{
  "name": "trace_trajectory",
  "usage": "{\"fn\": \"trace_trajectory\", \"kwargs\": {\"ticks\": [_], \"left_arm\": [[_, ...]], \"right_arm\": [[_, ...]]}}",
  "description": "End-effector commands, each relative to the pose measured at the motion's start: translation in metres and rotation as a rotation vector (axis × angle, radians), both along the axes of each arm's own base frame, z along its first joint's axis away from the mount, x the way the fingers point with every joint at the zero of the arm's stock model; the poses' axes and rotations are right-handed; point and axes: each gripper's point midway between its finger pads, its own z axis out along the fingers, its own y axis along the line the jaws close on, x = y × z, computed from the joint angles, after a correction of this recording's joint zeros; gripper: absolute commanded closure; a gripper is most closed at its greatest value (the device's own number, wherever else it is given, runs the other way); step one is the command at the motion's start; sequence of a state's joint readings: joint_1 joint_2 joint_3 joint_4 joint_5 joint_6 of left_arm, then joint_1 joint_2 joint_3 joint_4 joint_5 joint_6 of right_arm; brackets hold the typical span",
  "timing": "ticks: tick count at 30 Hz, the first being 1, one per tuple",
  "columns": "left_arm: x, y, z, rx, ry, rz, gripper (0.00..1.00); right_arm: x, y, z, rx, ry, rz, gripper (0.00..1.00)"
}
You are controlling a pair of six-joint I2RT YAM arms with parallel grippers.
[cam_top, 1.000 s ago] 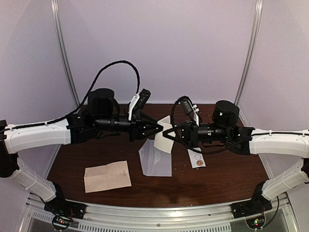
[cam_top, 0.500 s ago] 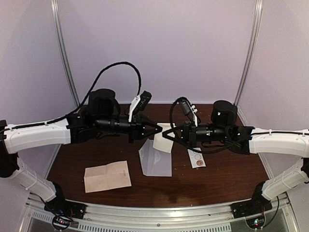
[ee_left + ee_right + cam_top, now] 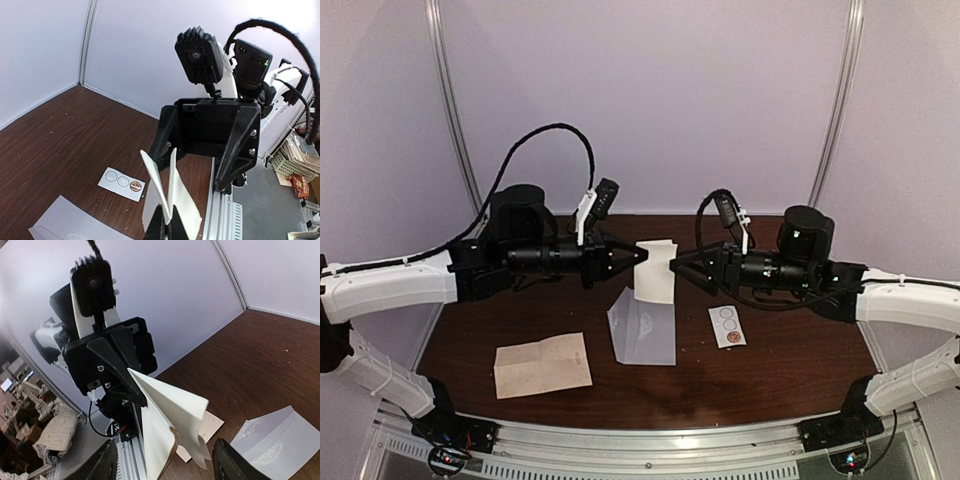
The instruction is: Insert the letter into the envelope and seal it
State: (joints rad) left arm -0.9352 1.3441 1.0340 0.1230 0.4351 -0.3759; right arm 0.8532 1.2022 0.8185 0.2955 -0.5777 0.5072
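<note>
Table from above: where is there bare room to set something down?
The table is bare front right, between the sticker strip and the right edge. Crowded: the middle, with the envelope and the folded paper in the left gripper; front left, the tan sheet.

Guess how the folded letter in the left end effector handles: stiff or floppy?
Probably light and floppy: the folded letter is pinched by the left end effector with its two leaves splayed apart. The crease likely adds some stiffness: it juts out unsupported in the right wrist view.
</note>
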Motion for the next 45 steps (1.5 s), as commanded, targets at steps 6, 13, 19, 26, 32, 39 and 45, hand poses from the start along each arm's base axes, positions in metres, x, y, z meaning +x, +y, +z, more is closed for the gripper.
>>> {"fn": "trace_trajectory", "kwargs": {"ticks": [6,13,19,26,32,39,45], "left_arm": [[-0.013,0.007,0.057,-0.230,0.029,-0.014,1.00],[-0.021,0.005,0.056,-0.225,0.048,-0.063,1.00],[-0.024,0.003,0.054,-0.219,0.058,-0.087,1.00],[-0.027,0.000,0.049,-0.201,0.067,-0.118,0.87],[-0.029,-0.002,0.029,-0.148,0.101,-0.125,0.58],[-0.029,0.000,0.012,-0.120,0.134,-0.120,0.66],[-0.030,0.000,0.008,-0.126,0.137,-0.125,0.90]], "right_arm": [[-0.018,-0.004,0.012,0.080,-0.039,0.064,0.00],[-0.028,0.012,0.020,0.097,-0.064,0.127,0.00],[-0.026,0.018,0.022,0.110,-0.048,0.144,0.27],[-0.021,0.018,0.020,0.104,-0.045,0.118,0.94],[-0.018,0.017,0.024,0.116,-0.045,0.098,1.00],[-0.018,0.017,0.028,0.137,-0.039,0.103,1.00],[-0.017,0.016,0.028,0.150,-0.027,0.105,0.98]]}}
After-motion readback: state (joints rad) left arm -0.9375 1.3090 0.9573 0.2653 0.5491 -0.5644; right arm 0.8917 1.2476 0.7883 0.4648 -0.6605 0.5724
